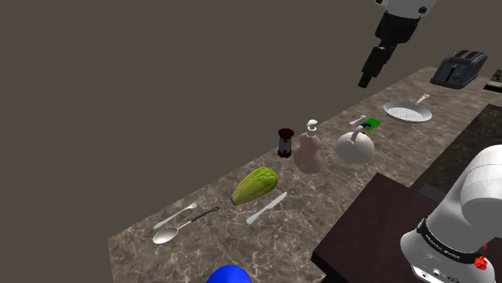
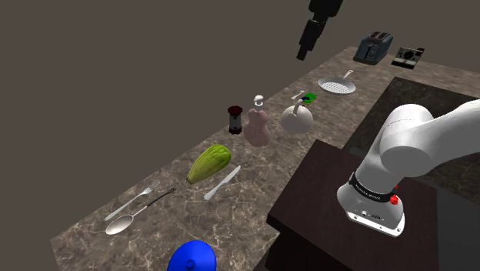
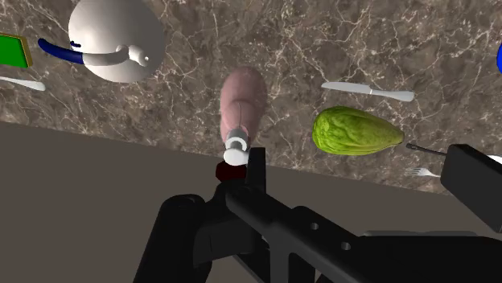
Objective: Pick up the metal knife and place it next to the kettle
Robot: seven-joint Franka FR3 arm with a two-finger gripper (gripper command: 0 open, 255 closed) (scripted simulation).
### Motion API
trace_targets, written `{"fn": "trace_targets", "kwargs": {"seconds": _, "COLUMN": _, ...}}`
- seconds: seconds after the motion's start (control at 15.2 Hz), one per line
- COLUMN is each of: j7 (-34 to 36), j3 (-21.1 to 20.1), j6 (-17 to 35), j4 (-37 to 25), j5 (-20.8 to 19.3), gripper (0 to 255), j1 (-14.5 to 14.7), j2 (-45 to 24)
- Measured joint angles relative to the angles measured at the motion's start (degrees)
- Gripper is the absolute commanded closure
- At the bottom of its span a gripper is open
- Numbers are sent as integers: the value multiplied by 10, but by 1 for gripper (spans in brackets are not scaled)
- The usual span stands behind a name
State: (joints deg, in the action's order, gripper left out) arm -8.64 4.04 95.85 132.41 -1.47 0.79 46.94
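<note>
Approach stage, nothing grasped: gripper hangs high above counter, fingers spread. In shoulder view, knife lies flat at eight o'clock from kettle, well apart. Next: descend, straddle the handle

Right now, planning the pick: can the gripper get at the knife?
Probably yes. The knife lies flat on bare counter beside the green vegetable, nothing over it; the gripper hangs high above.

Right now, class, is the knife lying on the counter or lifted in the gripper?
The knife lies flat on the counter, beside the green vegetable; the gripper hangs in the air far from it, open and empty.
</note>
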Motion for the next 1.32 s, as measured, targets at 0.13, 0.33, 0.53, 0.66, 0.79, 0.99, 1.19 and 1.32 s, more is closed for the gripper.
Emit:
{"fn": "trace_targets", "kwargs": {"seconds": 0.13, "j7": -5, "j3": 0, "j6": 8, "j4": 7, "j5": -1, "gripper": 0, "j1": 3, "j2": -1}}
{"fn": "trace_targets", "kwargs": {"seconds": 0.33, "j7": -32, "j3": -2, "j6": 55, "j4": 36, "j5": -4, "gripper": 0, "j1": 19, "j2": -18}}
{"fn": "trace_targets", "kwargs": {"seconds": 0.53, "j7": -60, "j3": -5, "j6": 112, "j4": 61, "j5": -7, "gripper": 0, "j1": 38, "j2": -51}}
{"fn": "trace_targets", "kwargs": {"seconds": 0.66, "j7": -76, "j3": -10, "j6": 151, "j4": 84, "j5": -8, "gripper": 0, "j1": 51, "j2": -66}}
{"fn": "trace_targets", "kwargs": {"seconds": 0.79, "j7": -94, "j3": -13, "j6": 192, "j4": 99, "j5": -10, "gripper": 0, "j1": 64, "j2": -93}}
{"fn": "trace_targets", "kwargs": {"seconds": 0.99, "j7": -125, "j3": -14, "j6": 249, "j4": 117, "j5": -14, "gripper": 0, "j1": 81, "j2": -131}}
{"fn": "trace_targets", "kwargs": {"seconds": 1.19, "j7": -152, "j3": -18, "j6": 314, "j4": 133, "j5": -19, "gripper": 0, "j1": 99, "j2": -179}}
{"fn": "trace_targets", "kwargs": {"seconds": 1.32, "j7": -170, "j3": -22, "j6": 349, "j4": 140, "j5": -23, "gripper": 0, "j1": 109, "j2": -207}}
